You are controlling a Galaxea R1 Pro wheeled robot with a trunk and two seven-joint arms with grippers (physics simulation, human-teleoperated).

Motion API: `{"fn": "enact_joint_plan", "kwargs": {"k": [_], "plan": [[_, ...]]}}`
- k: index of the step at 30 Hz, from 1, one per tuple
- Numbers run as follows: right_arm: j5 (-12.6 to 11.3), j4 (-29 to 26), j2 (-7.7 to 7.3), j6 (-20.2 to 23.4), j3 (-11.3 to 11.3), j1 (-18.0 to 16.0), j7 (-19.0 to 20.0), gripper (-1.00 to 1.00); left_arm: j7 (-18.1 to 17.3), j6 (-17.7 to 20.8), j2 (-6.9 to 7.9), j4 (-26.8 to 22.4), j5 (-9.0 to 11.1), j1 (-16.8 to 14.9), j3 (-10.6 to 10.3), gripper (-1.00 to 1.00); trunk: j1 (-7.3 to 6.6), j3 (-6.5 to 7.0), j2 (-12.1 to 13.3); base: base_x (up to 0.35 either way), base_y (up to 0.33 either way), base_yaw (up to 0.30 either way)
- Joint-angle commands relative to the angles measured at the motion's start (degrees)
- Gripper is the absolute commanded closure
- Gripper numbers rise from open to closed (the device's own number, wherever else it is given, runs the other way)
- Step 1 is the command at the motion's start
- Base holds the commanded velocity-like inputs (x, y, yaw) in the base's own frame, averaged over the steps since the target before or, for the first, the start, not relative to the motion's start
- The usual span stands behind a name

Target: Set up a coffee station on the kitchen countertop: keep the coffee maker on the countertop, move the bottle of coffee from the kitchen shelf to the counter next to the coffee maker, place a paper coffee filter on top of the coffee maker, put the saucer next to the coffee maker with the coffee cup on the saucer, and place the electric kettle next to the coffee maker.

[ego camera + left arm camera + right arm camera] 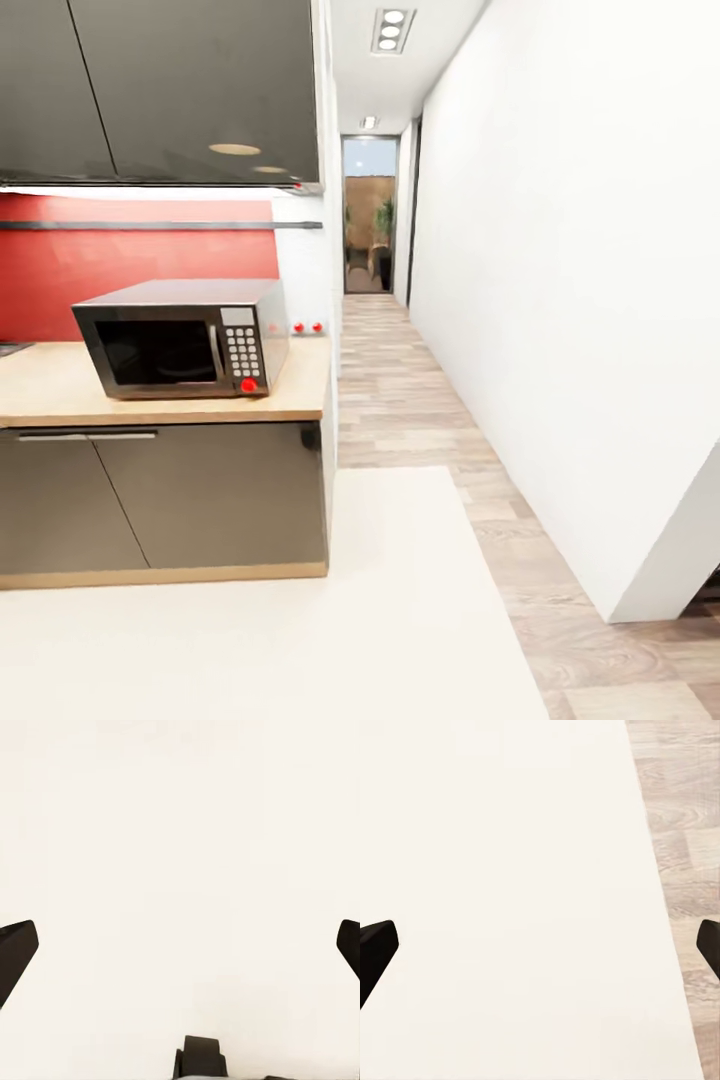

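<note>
Microwave (182,338), one, dark grey with a keypad and a single red button at its lower corner, sits on the short wooden worktop (300,395) in the head view. Under that top are two grey cabinet doors (215,495), each bearing one steel bar handle (87,435). Behind the microwave runs a red backsplash (60,270), crossed by one thin dark rail (160,225), and above hang two dark upper cabinets (190,85). Two small red knobs (307,327) show on the white wall end just beside the worktop's far corner. To the right a narrow hallway (385,340) with pale wood-plank flooring runs away to one glazed doorway (369,215), with two ceiling light fixtures (390,30) overhead. A cream rug (300,620) covers the floor in the foreground.

None of the coffee things, nor the long countertop with the sink, can be found in these pictures, so I cannot tell where they are.

The left gripper (184,952) hangs over plain cream surface, its two black fingertips (15,952) spread wide at opposite edges of the left wrist view, nothing between them. The right gripper (544,949) is likewise spread wide and holds nothing, over the rug's edge (649,870) where cream meets wood planks (686,832).
</note>
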Motion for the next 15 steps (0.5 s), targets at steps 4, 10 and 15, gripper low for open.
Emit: {"fn": "enact_joint_plan", "kwargs": {"k": [4,10,15], "plan": [[0.1,0.1,0.01,-0.2,0.0,0.0,0.0,-1.00,0.3,-0.2,-0.08,0.1,-3.3,-0.1,0.3,-1.00,-0.01,-0.26,0.0,0.000,0.000,0.259],[0.0,0.0,0.01,-0.2,-0.1,0.0,0.0,-1.00,0.3,-0.2,-0.18,0.1,-3.5,-0.1,0.5,-1.00,-0.01,-0.56,0.0,0.000,0.000,0.259],[0.0,0.0,0.01,-0.2,-0.3,0.0,0.0,-1.00,0.3,-0.2,-0.19,0.1,-3.4,-0.1,0.7,-1.00,-0.01,-0.81,0.0,0.000,0.000,0.259]]}}
